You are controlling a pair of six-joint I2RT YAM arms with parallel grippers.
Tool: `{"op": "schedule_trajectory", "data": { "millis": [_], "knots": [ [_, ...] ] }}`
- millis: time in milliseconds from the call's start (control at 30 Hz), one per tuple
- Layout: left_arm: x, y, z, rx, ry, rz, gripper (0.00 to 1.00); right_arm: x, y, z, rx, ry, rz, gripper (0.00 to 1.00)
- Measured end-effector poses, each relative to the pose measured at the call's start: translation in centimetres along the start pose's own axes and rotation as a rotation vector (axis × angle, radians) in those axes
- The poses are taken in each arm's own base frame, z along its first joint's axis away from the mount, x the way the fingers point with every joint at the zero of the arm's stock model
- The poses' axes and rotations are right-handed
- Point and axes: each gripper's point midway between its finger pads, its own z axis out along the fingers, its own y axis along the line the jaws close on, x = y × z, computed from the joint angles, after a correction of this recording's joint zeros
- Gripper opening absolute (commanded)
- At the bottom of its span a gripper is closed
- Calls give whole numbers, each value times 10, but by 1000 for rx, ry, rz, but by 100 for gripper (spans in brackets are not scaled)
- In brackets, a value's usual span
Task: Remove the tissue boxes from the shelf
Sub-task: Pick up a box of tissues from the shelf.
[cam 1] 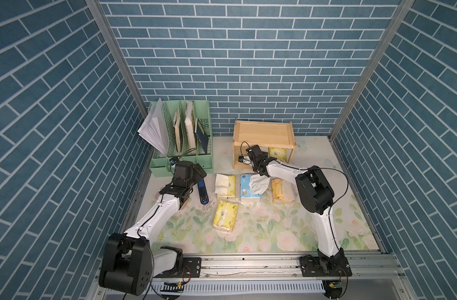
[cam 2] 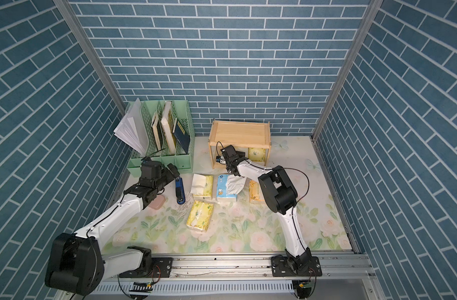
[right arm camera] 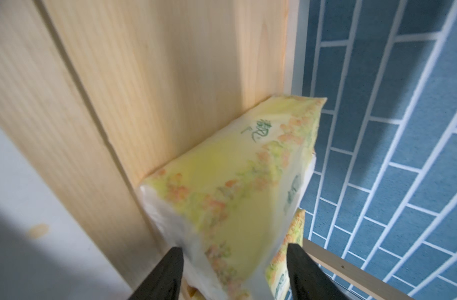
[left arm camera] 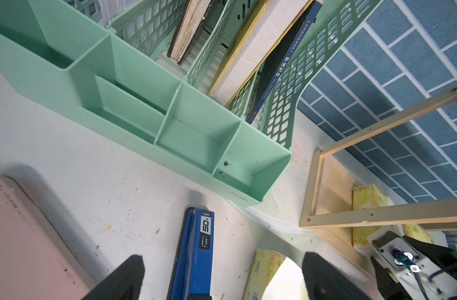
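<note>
Right gripper (right arm camera: 233, 248) is inside the lower tier of the wooden shelf (cam 1: 263, 132), fingers closing around the near end of a yellow-green tissue pack (right arm camera: 222, 181) whose far end touches the board, with a second yellow-green pack (right arm camera: 287, 259) just beside it. Left gripper (left arm camera: 222, 275) hangs over the blue stapler (left arm camera: 196, 254) near the mint green file organizer (left arm camera: 196, 145), jaws spread wide and empty. Four packs lie on the floral table (cam 1: 274, 233) in front of the shelf: the blue-and-white pack (cam 1: 248, 191) between the orange-yellow pack (cam 1: 280, 192) and a third yellow-green pack (cam 1: 225, 185), and a fourth yellow-green pack (cam 1: 225, 215) nearer the arms' bases.
</note>
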Motion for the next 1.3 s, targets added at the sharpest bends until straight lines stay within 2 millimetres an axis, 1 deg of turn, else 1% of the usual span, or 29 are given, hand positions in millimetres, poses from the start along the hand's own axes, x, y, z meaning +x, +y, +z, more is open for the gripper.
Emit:
{"op": "schedule_trajectory", "data": {
  "millis": [67,167,467,533,833,1000,1100,1300],
  "knots": [
    [0,0,0,0,1,-1,100,0,5,4,-9,4,-16,57],
    [1,0,2,0,3,-1,100,0,6,4,-10,4,-25,51],
    [7,3,8,-12,23,-5,100,-1,10,5,-14,-4,-29,20],
    [7,2,8,-10,26,-7,100,-1,10,6,-12,-5,-29,15],
    [7,1,8,-5,27,-8,100,-1,-1,-9,12,-23,-16,5],
    [7,1,8,-4,27,-9,100,-2,-11,-22,34,-37,-5,5],
    [7,1,8,-4,28,-9,100,-2,-18,-36,53,-48,0,5],
    [7,1,8,-2,28,-9,100,-11,-28,-78,83,-100,0,5]
  ]
}}
